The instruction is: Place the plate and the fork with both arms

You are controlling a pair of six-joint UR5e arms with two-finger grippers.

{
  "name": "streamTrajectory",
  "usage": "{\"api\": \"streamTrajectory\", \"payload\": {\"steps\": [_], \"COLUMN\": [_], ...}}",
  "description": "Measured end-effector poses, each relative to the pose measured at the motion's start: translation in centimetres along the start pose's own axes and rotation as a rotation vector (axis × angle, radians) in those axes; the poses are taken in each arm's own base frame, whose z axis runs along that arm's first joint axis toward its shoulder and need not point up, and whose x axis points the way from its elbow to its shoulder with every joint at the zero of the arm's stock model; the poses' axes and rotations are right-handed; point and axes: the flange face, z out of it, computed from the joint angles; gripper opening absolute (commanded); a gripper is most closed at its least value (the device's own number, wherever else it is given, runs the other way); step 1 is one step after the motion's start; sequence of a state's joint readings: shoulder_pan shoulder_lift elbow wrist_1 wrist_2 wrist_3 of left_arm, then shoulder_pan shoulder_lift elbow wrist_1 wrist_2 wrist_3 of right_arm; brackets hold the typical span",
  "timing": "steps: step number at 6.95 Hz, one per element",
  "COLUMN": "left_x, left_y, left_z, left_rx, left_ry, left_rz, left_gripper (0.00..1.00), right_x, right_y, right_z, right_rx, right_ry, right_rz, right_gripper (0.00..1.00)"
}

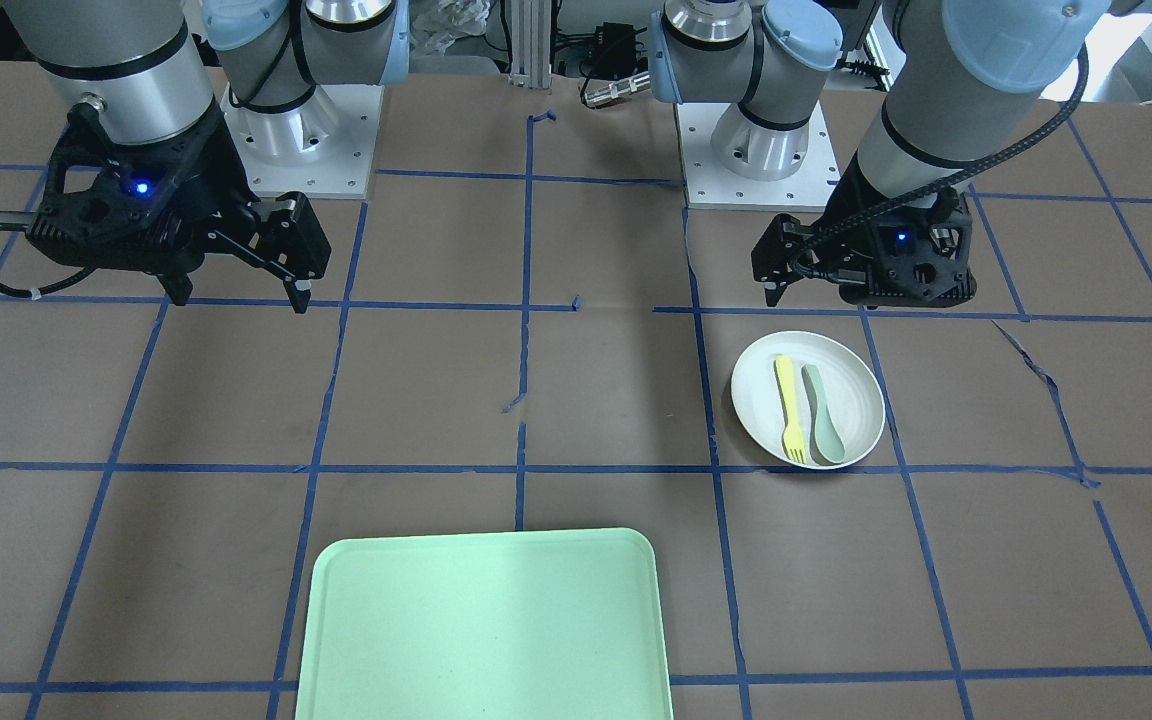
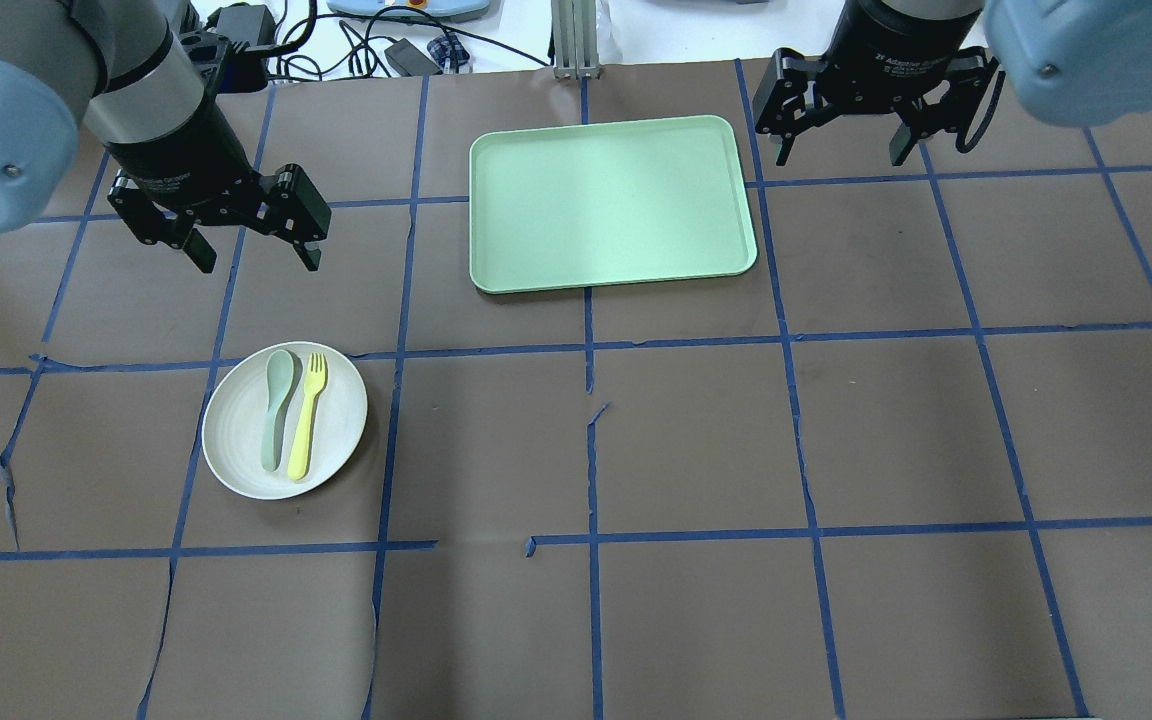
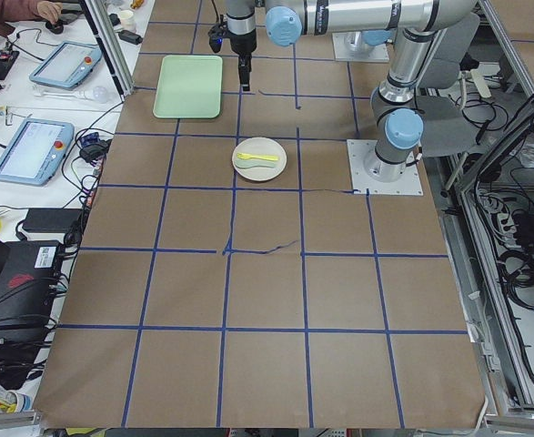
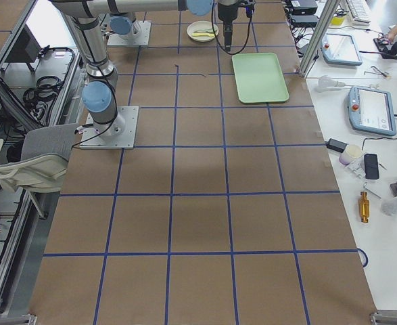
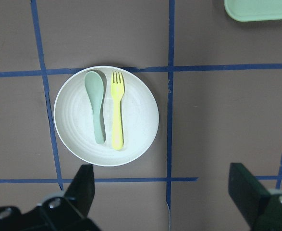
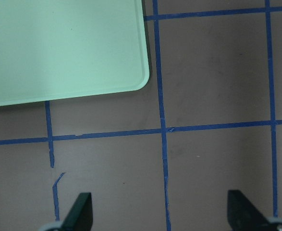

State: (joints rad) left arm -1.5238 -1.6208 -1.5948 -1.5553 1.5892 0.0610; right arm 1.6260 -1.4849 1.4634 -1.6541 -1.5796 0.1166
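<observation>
A round, shallow white plate [image 2: 338, 425] sits on the brown paper tabletop [image 2: 836, 450], toward its left edge. On the plate a slim pale-yellow plastic fork [image 2: 307, 418] lies side by side with a grey-green plastic spoon [image 2: 276, 412], tines and bowl pointing at the far edge. Beyond the plate, the silver-grey left arm [image 2: 151, 120] hangs above the tabletop, jaws spread wide and empty. A rectangular mint-green plastic tray [image 2: 606, 200] lies mid-way along the far edge. To the tray's right, the silver-grey right arm [image 2: 896, 50] hovers with its jaws released, holding nothing.

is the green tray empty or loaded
Empty: the green tray shows only bare surface; the plate holding the fork sits apart from it.
</observation>
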Motion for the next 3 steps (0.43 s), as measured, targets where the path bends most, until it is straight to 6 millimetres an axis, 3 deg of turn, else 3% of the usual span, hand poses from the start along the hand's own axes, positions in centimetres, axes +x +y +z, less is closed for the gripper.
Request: {"api": "streamTrajectory", "payload": {"steps": [3], "left_x": [-0.99], "left_y": [0.15], "left_z": [0.41], "left_rx": [-0.02], "left_ry": [-0.01], "left_rz": [-0.012], "left_gripper": [1.0], "right_x": [-0.02], "right_y": [-0.01], "right_z": [-0.01], "right_rx": [0.001], "right_ry": [-0.002], "right_rz": [0.0], "right_gripper": [1.0]}}
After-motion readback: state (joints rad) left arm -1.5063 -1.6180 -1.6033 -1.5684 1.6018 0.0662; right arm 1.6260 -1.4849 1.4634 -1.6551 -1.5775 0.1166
